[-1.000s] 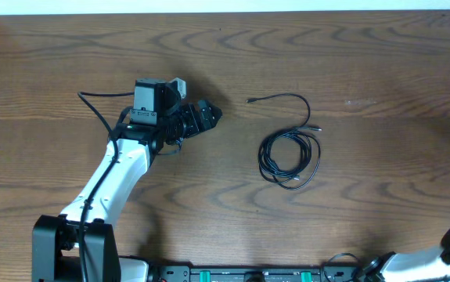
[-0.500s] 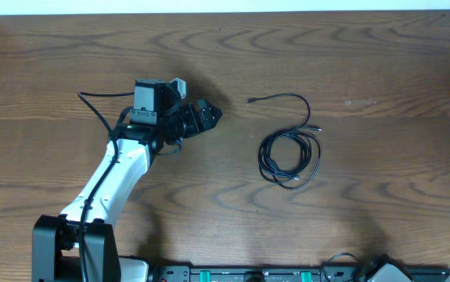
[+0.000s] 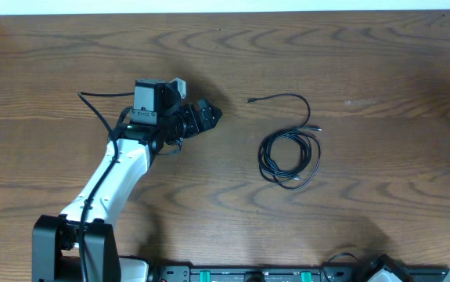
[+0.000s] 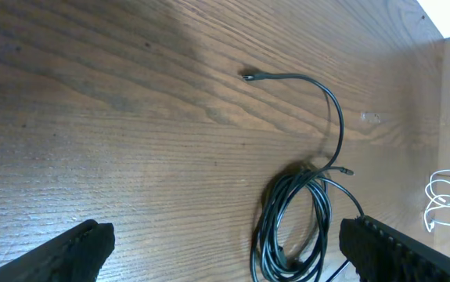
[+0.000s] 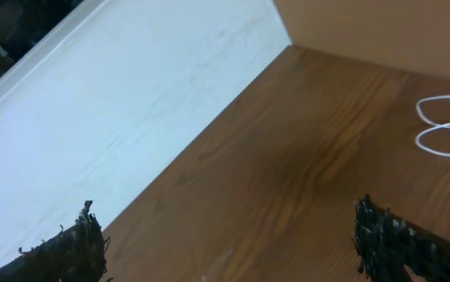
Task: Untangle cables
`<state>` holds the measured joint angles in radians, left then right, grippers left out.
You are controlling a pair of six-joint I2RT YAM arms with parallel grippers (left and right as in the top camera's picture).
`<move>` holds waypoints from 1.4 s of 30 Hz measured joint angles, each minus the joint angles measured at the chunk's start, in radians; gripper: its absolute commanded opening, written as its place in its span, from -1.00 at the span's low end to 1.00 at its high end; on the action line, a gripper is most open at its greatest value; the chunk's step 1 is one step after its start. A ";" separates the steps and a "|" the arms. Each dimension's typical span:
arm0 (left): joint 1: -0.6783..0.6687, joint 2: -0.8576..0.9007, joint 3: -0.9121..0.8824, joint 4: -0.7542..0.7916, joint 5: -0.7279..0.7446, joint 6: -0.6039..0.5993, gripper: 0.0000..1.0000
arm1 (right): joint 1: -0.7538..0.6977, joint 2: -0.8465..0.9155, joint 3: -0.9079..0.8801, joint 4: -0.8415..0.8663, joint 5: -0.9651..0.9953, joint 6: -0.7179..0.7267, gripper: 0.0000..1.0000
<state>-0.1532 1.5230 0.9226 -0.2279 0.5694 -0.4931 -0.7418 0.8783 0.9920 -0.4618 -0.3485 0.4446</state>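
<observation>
Coiling — thin black cables [image 4: 274, 213], grained wood table [image 3: 365, 63], white cord [image 4: 442, 199], perhaps looped

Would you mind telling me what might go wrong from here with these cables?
1. The black coil lies in overlapping loops; the open left gripper may pinch several strands and drag the whole bundle rather than loosen it.
2. Its free end is thin and flat on the table, so a grasp could miss it or scrape the wood.
3. The white cord lies off by the side wall, outside the overhead view, and might be overlooked.
</observation>
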 measured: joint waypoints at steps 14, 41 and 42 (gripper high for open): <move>0.000 0.000 0.000 0.000 0.000 0.000 0.98 | 0.003 0.005 0.000 -0.005 -0.089 0.000 0.98; 0.000 0.000 0.000 0.000 0.000 0.000 0.99 | 0.078 0.045 0.000 0.013 -0.101 0.000 0.99; 0.000 0.000 0.000 0.000 0.000 0.000 0.98 | 0.077 0.045 0.000 0.013 -0.101 0.000 0.98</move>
<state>-0.1532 1.5230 0.9226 -0.2279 0.5694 -0.4931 -0.6643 0.9230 0.9920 -0.4484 -0.4496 0.4450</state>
